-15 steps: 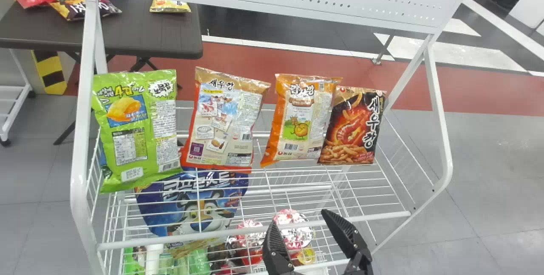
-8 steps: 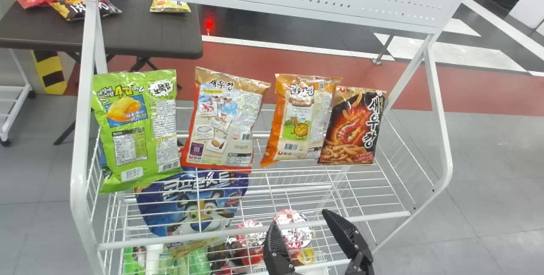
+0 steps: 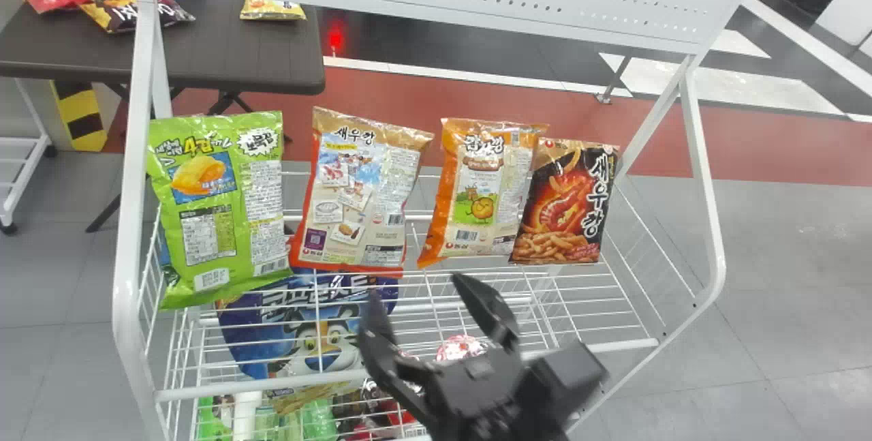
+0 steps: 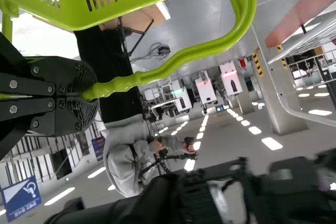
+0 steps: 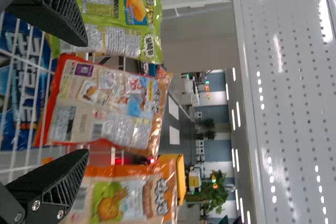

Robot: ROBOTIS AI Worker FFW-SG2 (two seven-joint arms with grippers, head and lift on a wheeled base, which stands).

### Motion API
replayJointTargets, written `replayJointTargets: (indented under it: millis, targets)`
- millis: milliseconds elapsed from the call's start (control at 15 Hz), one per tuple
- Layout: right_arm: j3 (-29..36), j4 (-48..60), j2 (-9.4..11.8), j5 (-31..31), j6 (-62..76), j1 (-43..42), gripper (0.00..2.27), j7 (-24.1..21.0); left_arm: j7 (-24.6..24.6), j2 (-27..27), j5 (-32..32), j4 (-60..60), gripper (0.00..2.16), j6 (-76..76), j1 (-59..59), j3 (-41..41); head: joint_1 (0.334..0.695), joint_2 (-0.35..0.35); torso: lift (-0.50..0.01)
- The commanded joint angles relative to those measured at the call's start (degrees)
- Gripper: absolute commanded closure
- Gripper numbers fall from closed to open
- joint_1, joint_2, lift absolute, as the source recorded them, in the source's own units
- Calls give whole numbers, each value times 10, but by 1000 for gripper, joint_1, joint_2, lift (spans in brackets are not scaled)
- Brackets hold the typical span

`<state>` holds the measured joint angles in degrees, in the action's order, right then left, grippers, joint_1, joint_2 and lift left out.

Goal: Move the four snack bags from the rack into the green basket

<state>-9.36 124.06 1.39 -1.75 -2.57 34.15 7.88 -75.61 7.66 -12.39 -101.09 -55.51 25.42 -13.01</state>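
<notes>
Head view: one right gripper (image 3: pixel 415 286), empty, its two black fingers spread wide, low in front of the four bags. Left wrist view: one left gripper (image 4: pixel 89 92), closed tight on the handle (image 4: pixel 184 56) of one green basket (image 4: pixel 67 17). On one white rack (image 3: pixel 126 291), four snack bags in a row, one green bag (image 3: pixel 211 223), one red and tan bag (image 3: pixel 361 195), one orange bag (image 3: pixel 477 189) and one black bag (image 3: pixel 562 206), with one big blue bag (image 3: pixel 259 332) lower down, and one dark table (image 3: pixel 238 59) beyond.
</notes>
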Motion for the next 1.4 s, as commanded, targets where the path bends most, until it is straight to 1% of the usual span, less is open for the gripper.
replayJointTargets:
  millis: [0, 67, 133, 267, 400, 467, 667, 733, 800, 867, 933, 1067, 1200, 1267, 1333]
  targets:
    - [-40, -68, -1, -11, -55, -109, 120, 5, -3, 2, 0, -1, 1818, 2, 3, 1, 695, -350, 0]
    - [-52, -107, -1, -9, -64, -151, 130, 5, -5, 3, -1, 0, 1818, 2, 3, 2, 695, -277, 0]
    - [-61, -145, -1, 4, -64, -193, 134, 5, -6, 4, -3, 1, 1818, 2, 2, 4, 695, -241, 0]
    - [-87, -204, -3, 9, -67, -258, 147, 4, -6, 5, -7, 4, 1818, 2, 2, 6, 695, -175, 0]
    - [-100, -244, -7, 18, -86, -300, 147, 5, -7, 7, -10, 5, 1818, 2, 2, 8, 695, -120, 0]
    - [-107, -261, -7, 20, -86, -315, 147, 6, -6, 9, -11, 5, 1818, 4, 2, 9, 695, -79, 0]
    - [-124, -318, -10, 42, -102, -366, 154, 21, -7, 10, -15, 8, 1818, 9, -1, 11, 695, -34, 0]
    - [-132, -338, -10, 46, -107, -384, 157, 34, -7, 10, -16, 10, 1818, 11, -2, 11, 695, -9, 0]
    - [-139, -356, -12, 46, -107, -400, 191, 38, -7, 10, -16, 13, 1818, 9, -5, 12, 695, 3, 0]
    - [-140, -372, -14, 46, -115, -411, 269, 52, -9, 10, -17, 17, 1818, 11, -6, 13, 695, 14, 0]
    - [-140, -382, -14, 41, -118, -419, 495, 63, -9, 10, -18, 18, 1818, 11, -7, 14, 695, 27, 0]
    - [-146, -385, -14, 34, -130, -429, 1089, 79, -9, 10, -19, 24, 1818, 9, -12, 15, 695, 48, 0]
    - [-143, -388, -14, 35, -141, -433, 1885, 84, -14, 10, -22, 27, 1818, 11, -13, 16, 695, 62, 0]
    - [-141, -388, -14, 33, -139, -432, 2013, 93, -13, 10, -22, 27, 1818, 11, -14, 16, 695, 64, 0]
    - [-140, -387, -14, 35, -130, -429, 2020, 98, -14, 10, -22, 27, 1818, 9, -13, 16, 695, 64, 0]
